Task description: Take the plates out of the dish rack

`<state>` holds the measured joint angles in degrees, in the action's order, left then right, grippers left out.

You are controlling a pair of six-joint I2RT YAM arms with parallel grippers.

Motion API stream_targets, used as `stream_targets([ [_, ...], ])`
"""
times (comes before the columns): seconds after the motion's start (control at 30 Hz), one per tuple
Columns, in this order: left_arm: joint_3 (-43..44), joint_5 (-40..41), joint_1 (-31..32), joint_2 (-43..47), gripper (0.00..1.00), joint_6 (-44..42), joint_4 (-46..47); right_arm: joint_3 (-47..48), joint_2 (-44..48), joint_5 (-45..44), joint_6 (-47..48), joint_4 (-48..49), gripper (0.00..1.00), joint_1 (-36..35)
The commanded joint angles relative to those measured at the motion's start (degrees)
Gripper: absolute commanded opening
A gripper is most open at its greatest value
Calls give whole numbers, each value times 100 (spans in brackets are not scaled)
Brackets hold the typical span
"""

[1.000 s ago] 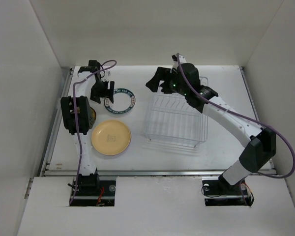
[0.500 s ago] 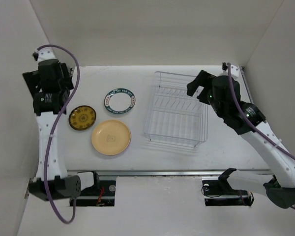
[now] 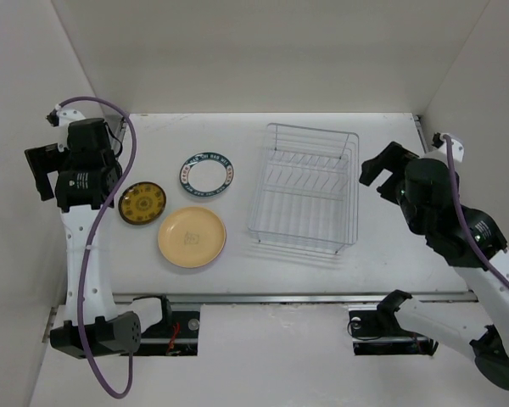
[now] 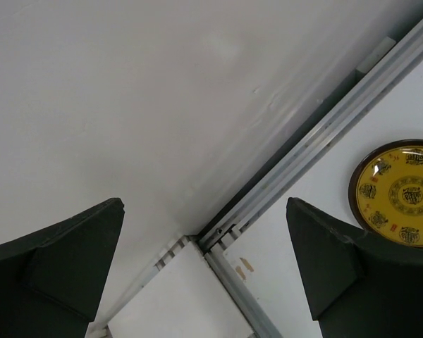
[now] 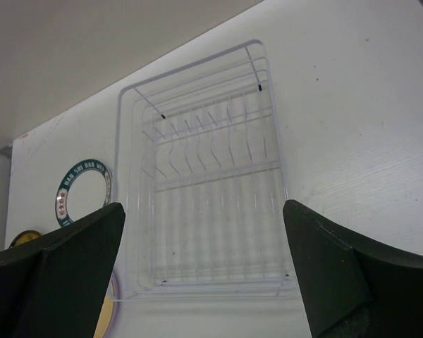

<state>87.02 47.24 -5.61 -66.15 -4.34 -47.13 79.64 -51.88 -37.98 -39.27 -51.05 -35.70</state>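
The dish rack (image 3: pixel 305 195), a silvery wire rack, stands right of centre with no plates in it. Three plates lie flat on the table to its left: a white one with a dark-blue rim (image 3: pixel 207 175), a mustard one with a dark rim (image 3: pixel 142 203) and a pale yellow one (image 3: pixel 192 237). My left gripper (image 3: pixel 36 174) is raised by the left wall, open and holding nothing. Its wrist view shows the gripper (image 4: pixel 204 204) over the table's corner, with the mustard plate (image 4: pixel 402 193) at the right. My right gripper (image 3: pixel 377 165) hangs open right of the rack, and in its wrist view the gripper (image 5: pixel 203 206) frames the rack (image 5: pixel 211 172).
White enclosure walls close in the table at the left, back and right. A metal rail (image 3: pixel 102 195) runs along the table's left edge, seen also as a rail (image 4: pixel 317 148) in the left wrist view. Another rail (image 3: pixel 271 297) runs along the front.
The left arm swung from above the blue-rimmed plate out to the left wall. The right arm drew back from over the rack to its right side. Both sets of jaws opened wider.
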Motion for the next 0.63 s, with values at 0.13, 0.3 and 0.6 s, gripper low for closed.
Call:
stream_targets([
  [0.13, 166, -22, -2, 225, 100, 223, -349, -194, 143, -122, -28, -98, 100, -33],
  [0.3, 166, -22, -2, 225, 100, 223, -454, -247, 91, -70, -81, -98, 100, -33],
  [0.6, 280, -189, -2, 225, 100, 284, -630, -247, 37, 45, -81, -98, 100, -33],
])
